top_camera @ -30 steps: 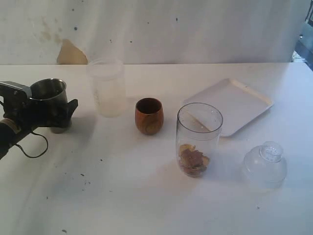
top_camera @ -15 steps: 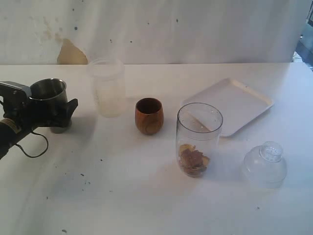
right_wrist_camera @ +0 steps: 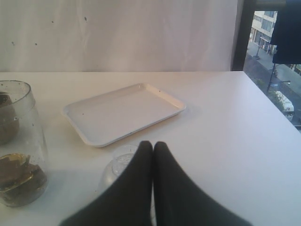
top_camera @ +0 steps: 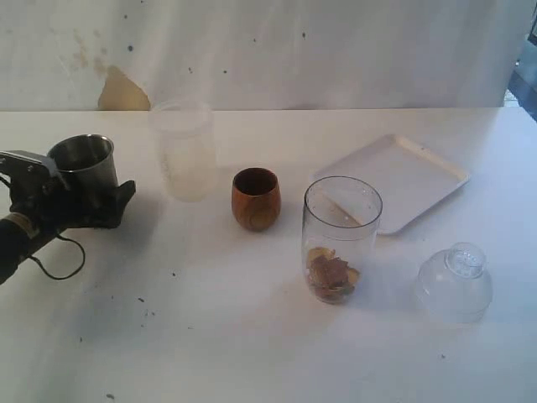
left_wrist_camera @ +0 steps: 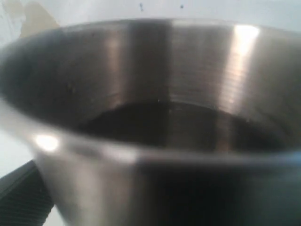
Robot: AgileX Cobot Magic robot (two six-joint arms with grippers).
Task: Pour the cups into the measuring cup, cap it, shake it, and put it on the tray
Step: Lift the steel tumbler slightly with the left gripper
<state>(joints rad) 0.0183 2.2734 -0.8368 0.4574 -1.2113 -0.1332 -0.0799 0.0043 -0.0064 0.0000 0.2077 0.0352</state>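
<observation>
My left gripper [top_camera: 91, 204] is open around the stainless-steel tumbler [top_camera: 84, 159] at the table's left; its dark inside fills the left wrist view [left_wrist_camera: 155, 94]. The brown wooden cup [top_camera: 255, 198] stands upright near the middle. Right of it is the clear measuring cup [top_camera: 340, 239] with brown and yellow pieces at its bottom, also in the right wrist view [right_wrist_camera: 19, 141]. The white tray [top_camera: 394, 180] lies behind it. My right gripper [right_wrist_camera: 153, 147] is shut and empty, hovering over a clear dome lid [right_wrist_camera: 120, 165], and is out of the exterior view.
A frosted white plastic cup [top_camera: 184, 151] stands behind and between the tumbler and the wooden cup. The dome lid [top_camera: 454, 281] rests on the table at the front right. The table's right edge [right_wrist_camera: 268, 117] runs beside a window.
My left gripper has moved slightly down at the steel tumbler, whose base no longer shows below the fingers. Everything else stays put.
</observation>
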